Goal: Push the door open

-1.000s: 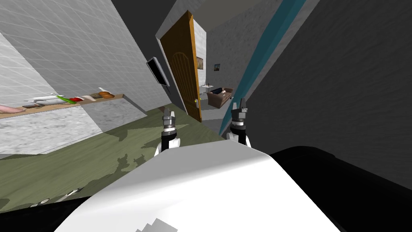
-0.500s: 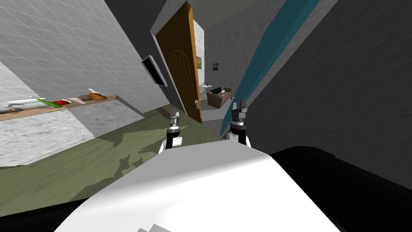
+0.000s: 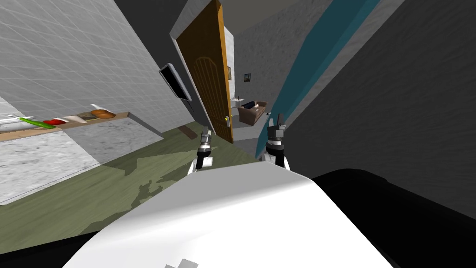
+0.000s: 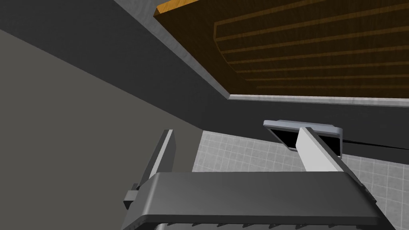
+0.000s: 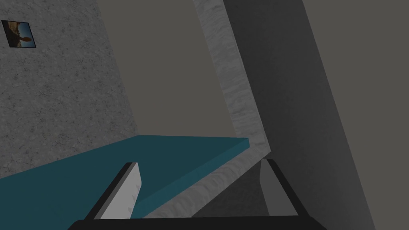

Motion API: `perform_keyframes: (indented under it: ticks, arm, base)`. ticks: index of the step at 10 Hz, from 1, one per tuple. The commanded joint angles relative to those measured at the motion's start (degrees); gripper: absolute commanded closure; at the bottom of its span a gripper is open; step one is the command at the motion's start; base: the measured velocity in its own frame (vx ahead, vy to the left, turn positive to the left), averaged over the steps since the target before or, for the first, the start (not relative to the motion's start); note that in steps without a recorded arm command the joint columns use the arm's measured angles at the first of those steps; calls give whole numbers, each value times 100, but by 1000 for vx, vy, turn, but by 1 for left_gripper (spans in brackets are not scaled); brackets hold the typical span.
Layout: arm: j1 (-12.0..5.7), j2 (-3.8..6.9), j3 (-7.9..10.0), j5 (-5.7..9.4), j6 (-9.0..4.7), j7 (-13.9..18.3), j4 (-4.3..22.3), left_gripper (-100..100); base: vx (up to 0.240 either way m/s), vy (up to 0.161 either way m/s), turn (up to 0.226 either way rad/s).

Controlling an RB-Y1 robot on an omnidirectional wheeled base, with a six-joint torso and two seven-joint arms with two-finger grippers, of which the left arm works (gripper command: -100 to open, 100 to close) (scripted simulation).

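A brown wooden door [image 3: 209,70] with an arched panel stands ajar ahead, a small handle [image 3: 227,119] on its free edge. My left gripper [image 3: 206,135] is still well short of the door, fingers open and empty. In the left wrist view the left gripper [image 4: 236,131] points up at the door's panel [image 4: 311,48], apart from it. My right gripper [image 3: 277,122] is held in front of the doorway beside a teal panel [image 3: 307,65]. In the right wrist view the right gripper [image 5: 200,163] is open and empty, the teal panel [image 5: 120,167] behind it.
A flat screen [image 3: 174,83] hangs on the tiled wall left of the door. A counter [image 3: 107,122] with food on it runs along the left. Through the doorway a brown sofa [image 3: 253,111] stands. A dark grey wall [image 3: 395,116] closes the right side.
I have moved closer to the door and turned: the counter has slid left. My left gripper has moved right, toward the door. The right arm has held still.
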Motion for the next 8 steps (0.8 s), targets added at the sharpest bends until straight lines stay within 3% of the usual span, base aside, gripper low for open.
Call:
perform_keyframes:
  ticks: [1, 8]
  arm:
    - [-102, 41, -35, -19, 22, 84, 196, -100]
    - [-663, 96, -225, -138, 96, 378, 1173, -100]
  base:
    - [89, 98, -54]
    - [88, 94, -63]
